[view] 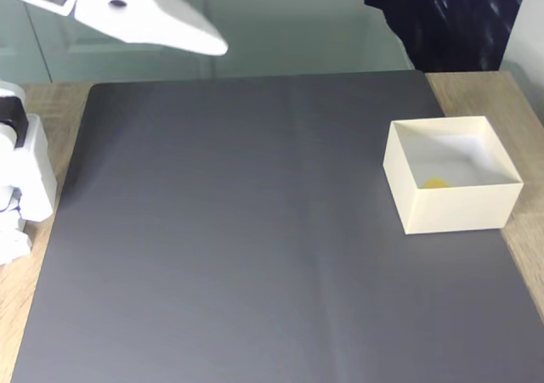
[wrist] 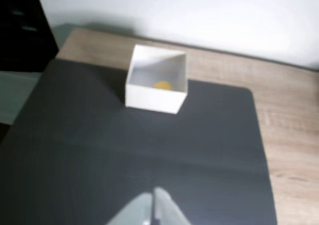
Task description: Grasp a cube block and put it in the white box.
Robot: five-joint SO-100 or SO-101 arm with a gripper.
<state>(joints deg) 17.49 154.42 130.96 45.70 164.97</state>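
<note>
1. Pincer [wrist: 153,205] hung closed and empty, well apart from the box [view: 450,205].
2. Yellow cube [view: 436,183] lay inside the box, near the surface's right edge in the fixed view.
3. Placing looked done; next, probably only parking the arm.

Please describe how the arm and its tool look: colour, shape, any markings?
The tool is plain white plastic, a smooth wedge tapering to a rounded tip, with one small dark hole. In the wrist view its fingers look pale grey-white. The arm base is white and blocky, with a black part.
</note>
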